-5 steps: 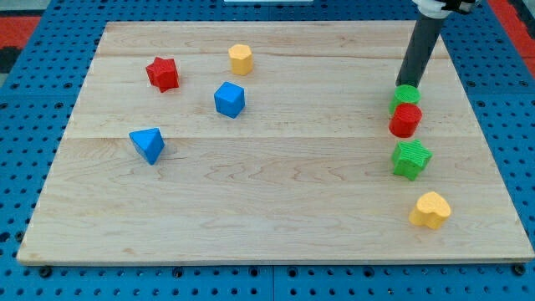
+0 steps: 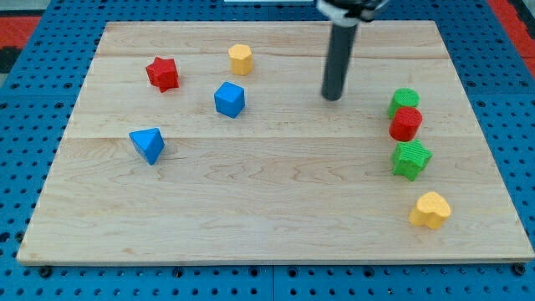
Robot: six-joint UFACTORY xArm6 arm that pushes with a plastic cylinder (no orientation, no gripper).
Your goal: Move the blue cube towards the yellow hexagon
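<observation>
The blue cube [image 2: 229, 99] sits on the wooden board [image 2: 276, 226] in the upper left part. The yellow hexagon [image 2: 241, 58] stands just above it and slightly to the right, a short gap apart. My tip [image 2: 333, 97] is on the board well to the right of the blue cube, touching no block. The rod rises from it to the view's top edge.
A red star [image 2: 163, 73] lies left of the hexagon. A blue triangular block [image 2: 148, 144] lies lower left. At the right, a green cylinder [image 2: 404, 100], red cylinder [image 2: 405, 124] and green star [image 2: 411, 159] form a column, with a yellow heart [image 2: 430, 210] below.
My tip has moved left, away from the green cylinder at the right towards the board's middle. No block has moved.
</observation>
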